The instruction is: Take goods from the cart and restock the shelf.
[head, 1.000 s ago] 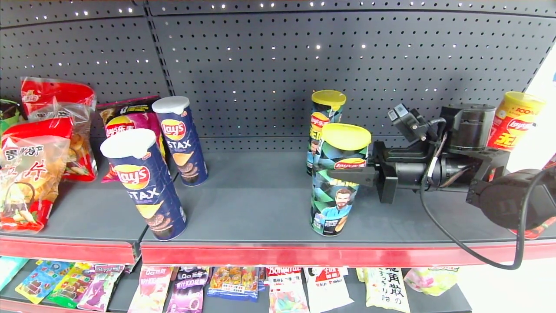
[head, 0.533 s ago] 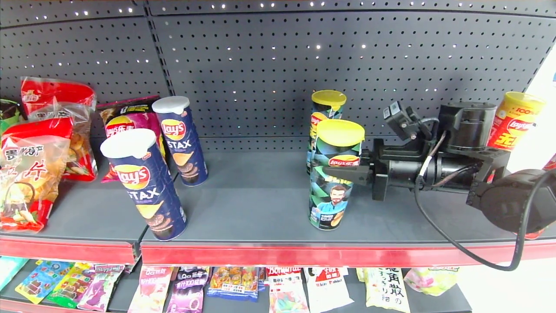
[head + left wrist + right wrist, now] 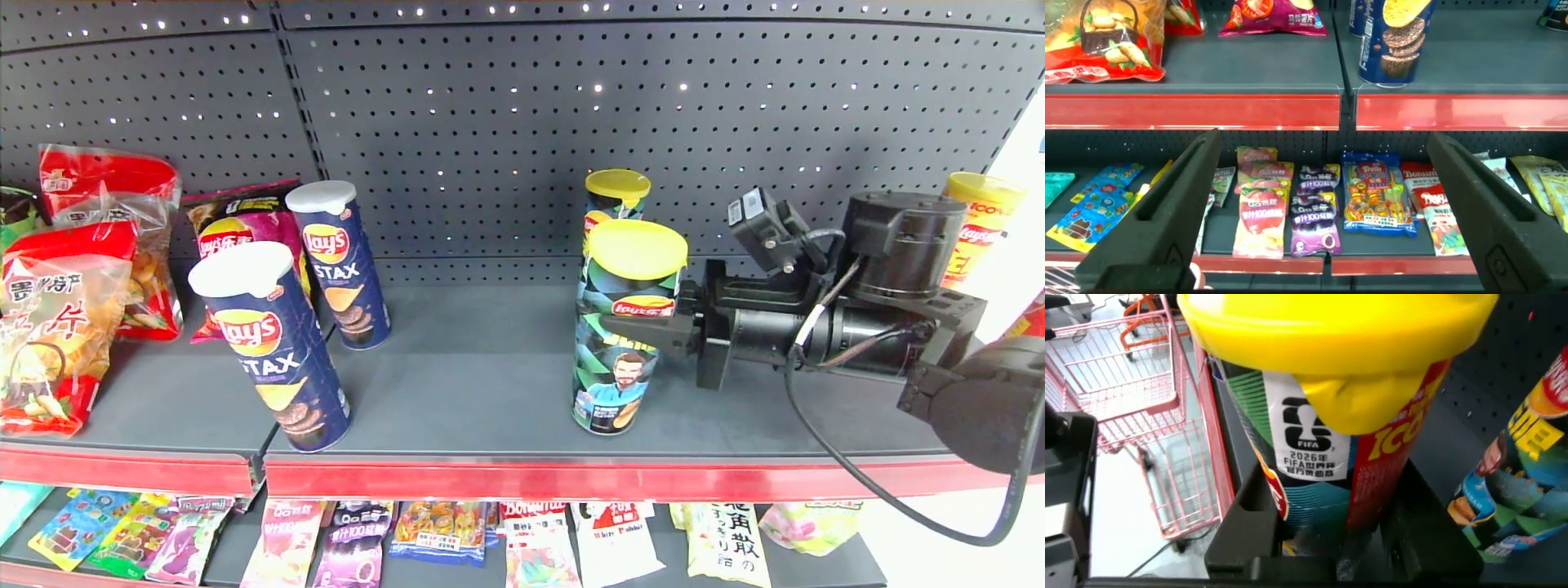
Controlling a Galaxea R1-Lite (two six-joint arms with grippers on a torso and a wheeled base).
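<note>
A green chip can with a yellow lid (image 3: 624, 327) is near the shelf's (image 3: 490, 384) front edge, leaning slightly. My right gripper (image 3: 633, 324) is shut on its middle from the right. I cannot tell whether its base touches the board. In the right wrist view the same can (image 3: 1364, 416) sits between my right gripper's (image 3: 1339, 531) fingers. A matching can (image 3: 616, 192) stands just behind it. The pink wire cart (image 3: 1135, 392) is on the floor below. My left gripper (image 3: 1323, 212) hangs open below the shelf, holding nothing.
Two blue chip cans (image 3: 273, 351) (image 3: 339, 261) stand to the left, with snack bags (image 3: 57, 327) beyond them. A red and yellow can (image 3: 984, 216) stands behind my right arm. Bare board lies between the blue and green cans. Candy bags (image 3: 1315, 212) fill the lower shelf.
My right arm has carried the green can a little to the left and slightly up, and the can now leans slightly.
</note>
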